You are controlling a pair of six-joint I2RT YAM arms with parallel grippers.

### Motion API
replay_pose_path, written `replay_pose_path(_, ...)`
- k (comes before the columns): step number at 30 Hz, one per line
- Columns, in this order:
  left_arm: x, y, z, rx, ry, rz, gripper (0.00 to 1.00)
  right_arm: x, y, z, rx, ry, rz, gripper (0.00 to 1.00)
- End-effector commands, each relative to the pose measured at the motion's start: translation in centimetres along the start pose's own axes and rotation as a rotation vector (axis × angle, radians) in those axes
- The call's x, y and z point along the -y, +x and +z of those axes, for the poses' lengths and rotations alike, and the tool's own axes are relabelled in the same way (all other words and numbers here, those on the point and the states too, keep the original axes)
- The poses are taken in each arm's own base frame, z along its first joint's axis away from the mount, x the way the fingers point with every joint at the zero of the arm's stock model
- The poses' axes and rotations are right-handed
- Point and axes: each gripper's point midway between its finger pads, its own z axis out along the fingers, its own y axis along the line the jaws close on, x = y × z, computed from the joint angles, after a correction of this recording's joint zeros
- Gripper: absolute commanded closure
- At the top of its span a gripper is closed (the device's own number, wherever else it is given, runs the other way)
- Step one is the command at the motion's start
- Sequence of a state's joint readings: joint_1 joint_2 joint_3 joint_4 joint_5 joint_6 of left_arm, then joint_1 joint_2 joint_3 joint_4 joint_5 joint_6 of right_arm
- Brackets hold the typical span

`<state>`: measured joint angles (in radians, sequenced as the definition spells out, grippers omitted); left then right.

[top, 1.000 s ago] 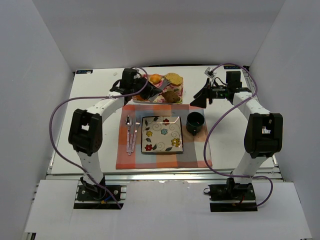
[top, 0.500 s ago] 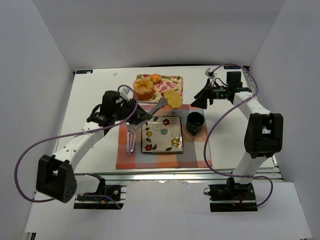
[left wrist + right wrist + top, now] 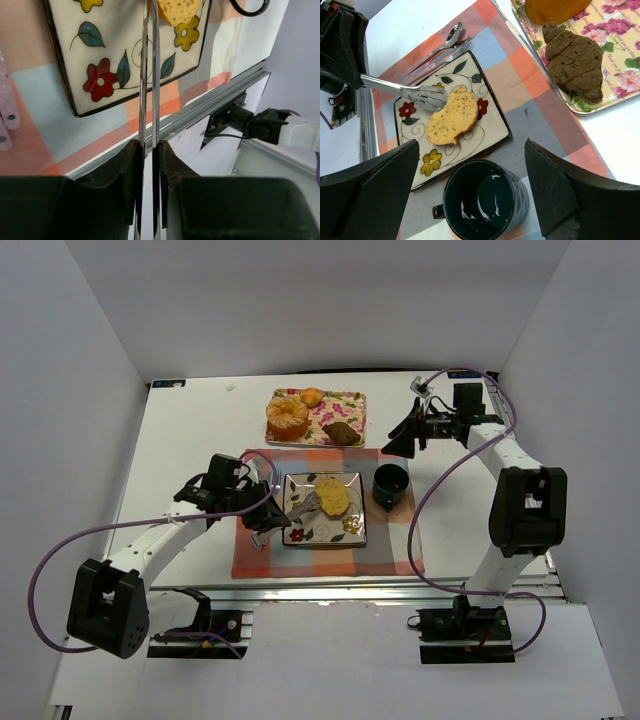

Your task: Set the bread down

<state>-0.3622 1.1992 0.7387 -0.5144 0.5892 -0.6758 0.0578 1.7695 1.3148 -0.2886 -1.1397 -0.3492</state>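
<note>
Bread rests on the plate — tongs alongside.

The bread is golden-yellow with fine dark specks, and the plate is cream, black-rimmed, painted with red and yellow flowers, green leaves and thin swirls. The placemat is checked orange, salmon, pale blue and grey. The mug at the plate's 3 o'clock is dark green, and the tongs are silver.

Bread on flowered plate, tongs at its left side

L wrist: bread cropped at top, tongs tips too
</note>
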Motion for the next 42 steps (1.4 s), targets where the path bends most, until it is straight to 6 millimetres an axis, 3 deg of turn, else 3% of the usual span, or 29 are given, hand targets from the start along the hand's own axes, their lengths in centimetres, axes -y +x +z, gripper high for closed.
replay_pose_path(1,-0.6,0.7,-0.4,-0.021,-0.025,0.055,0.77,-1.5,-2.3,-1.0,0.034,-0.005,-0.081,0.11)
replay_pose_path(2,-1.2,1.2,-0.5,-0.043,-0.054,0.044,0.62,-1.5,-2.3,-1.0,0.034,-0.003,-0.082,0.11)
replay_pose_path(5,-1.5,1.2,-0.9,-0.065,-0.090,0.073,0.48,-1.7,-2.1,-1.1,0.032,0.001,-0.081,0.11)
replay_pose_path(10,-1.1,0.5,-1.5,-0.037,-0.102,0.107,0.42,-2.1,-1.8,-1.1,0.030,-0.001,-0.077,0.11)
replay_pose_path(20,0.6,-2.7,-4.1,0.127,-0.102,0.143,0.45,-2.1,-1.6,-1.0,0.030,-0.008,-0.073,0.11)
replay_pose_path(26,-0.6,-6.4,-6.7,0.282,-0.153,0.130,0.49,-2.1,-1.5,-1.0,0.030,-0.012,-0.079,0.11)
replay_pose_path(30,-2.3,-9.7,-9.1,0.397,-0.255,0.136,0.49,-2.2,-1.4,-1.0,0.028,-0.015,-0.086,0.11)
replay_pose_path(38,-10.2,-15.8,-13.8,0.602,-0.774,0.232,0.49,-2.3,-1.2,-1.0,0.026,-0.019,-0.085,0.10)
replay_pose_path(42,-13.1,-17.2,-13.3,0.621,-0.879,0.355,0.47,-2.4,-1.5,-1.1,0.027,-0.020,-0.102,0.11)
